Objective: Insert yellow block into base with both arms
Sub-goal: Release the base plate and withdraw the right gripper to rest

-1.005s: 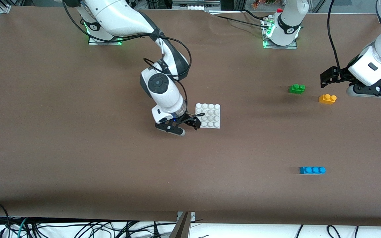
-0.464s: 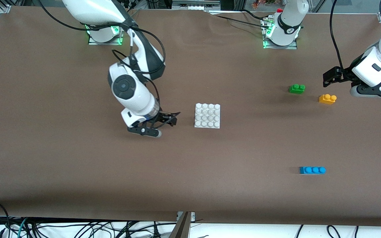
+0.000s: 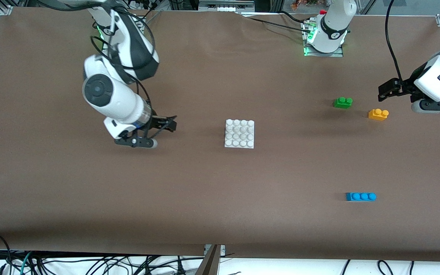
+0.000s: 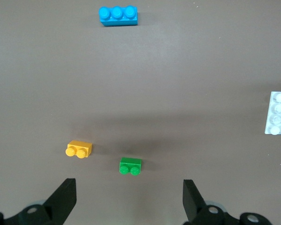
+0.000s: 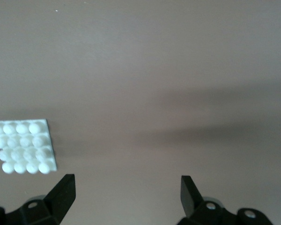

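Two grippers are mine, and both stand spread wide with nothing between their jaws. My left gripper hangs over the bare brown table at the left arm's end, and the small orange-yellow plastic brick with two round studs sits on the table near it, a little nearer the front camera than the spot my fingers are over. In the left wrist view that yellow block shows ahead of my open fingers, off toward one fingertip and not centred between them. Its long axis runs along the table's length, studs up. The left arm is plainly the nearer one.

The flat white square plastic plate with its four-by-four grid of studs lies mid-table, well apart from the block. My right gripper hangs over the table toward the right arm's end, near the base but not touching it.

A small green two-stud brick sits just beside the block, on the base's side and slightly farther from the camera; I judge it the one thing my fingers could knock. A longer blue three-stud brick lies much nearer the camera, out of the way.
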Controlling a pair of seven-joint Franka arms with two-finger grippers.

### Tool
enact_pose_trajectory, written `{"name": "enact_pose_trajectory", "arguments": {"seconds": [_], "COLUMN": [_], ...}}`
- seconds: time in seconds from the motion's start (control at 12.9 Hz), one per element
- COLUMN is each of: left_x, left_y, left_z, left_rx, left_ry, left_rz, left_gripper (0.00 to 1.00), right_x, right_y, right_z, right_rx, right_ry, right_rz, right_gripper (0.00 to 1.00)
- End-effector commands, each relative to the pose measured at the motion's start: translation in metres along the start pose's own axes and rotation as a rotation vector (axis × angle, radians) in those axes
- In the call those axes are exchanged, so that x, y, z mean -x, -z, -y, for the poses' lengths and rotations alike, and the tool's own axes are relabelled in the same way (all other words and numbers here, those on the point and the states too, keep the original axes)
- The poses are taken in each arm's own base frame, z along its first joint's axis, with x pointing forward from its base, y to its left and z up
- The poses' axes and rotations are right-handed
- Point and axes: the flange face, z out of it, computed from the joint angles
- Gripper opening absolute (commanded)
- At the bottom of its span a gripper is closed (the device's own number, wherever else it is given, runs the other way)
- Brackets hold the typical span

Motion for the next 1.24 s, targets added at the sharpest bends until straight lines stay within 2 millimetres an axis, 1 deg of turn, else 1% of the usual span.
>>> {"name": "enact_pose_trajectory", "arguments": {"seconds": [0.0,0.08,0.15,0.23,0.31,0.39,0.46,0.54,0.7,0.77,0.85,0.93,1.08,1.16], "left_x": [0.000,-0.002,-0.004,-0.006,-0.006,-0.006,-0.006,-0.005,0.000,0.003,0.006,0.008,0.015,0.020], "left_y": [-0.007,-0.011,-0.016,-0.024,-0.031,-0.038,-0.046,-0.057,-0.080,-0.089,-0.096,-0.105,-0.134,-0.150], "left_z": [0.021,0.028,0.042,0.051,0.053,0.059,0.070,0.085,0.098,0.102,0.101,0.107,0.128,0.136], "left_rx": [0.025,0.026,0.032,0.036,0.037,0.034,0.034,0.035,0.039,0.043,0.045,0.045,0.044,0.043], "left_ry": [-0.010,-0.028,-0.042,-0.048,-0.054,-0.054,-0.075,-0.085,-0.102,-0.109,-0.120,-0.128,-0.179,-0.204], "left_rz": [0.008,0.007,0.003,0.004,0.005,0.007,0.004,-0.007,0.000,0.011,0.021,0.023,-0.003,-0.013], "left_gripper": [1.00,1.00,1.00,1.00,1.00,1.00,1.00,1.00,1.00,1.00,1.00,1.00,1.00,1.00], "right_x": [0.015,0.018,0.020,0.022,0.024,0.025,0.026,0.028,0.033,0.035,0.037,0.038,0.044,0.047], "right_y": [0.035,0.046,0.056,0.065,0.075,0.084,0.094,0.104,0.119,0.128,0.137,0.144,0.161,0.168], "right_z": [-0.041,-0.053,-0.062,-0.075,-0.086,-0.098,-0.110,-0.122,-0.144,-0.155,-0.168,-0.178,-0.196,-0.201], "right_rx": [-0.011,-0.006,-0.004,-0.007,-0.008,-0.006,0.001,0.000,0.013,0.012,0.007,0.015,0.053,0.072], "right_ry": [0.042,0.059,0.079,0.090,0.097,0.099,0.105,0.107,0.119,0.129,0.136,0.150,0.152,0.160], "right_rz": [0.038,0.044,0.045,0.050,0.053,0.054,0.055,0.056,0.065,0.064,0.062,0.057,0.049,0.044], "right_gripper": [0.99,0.99,0.99,1.00,0.99,1.00,1.00,1.00,0.99,1.00,1.00,1.00,1.00,1.00]}}
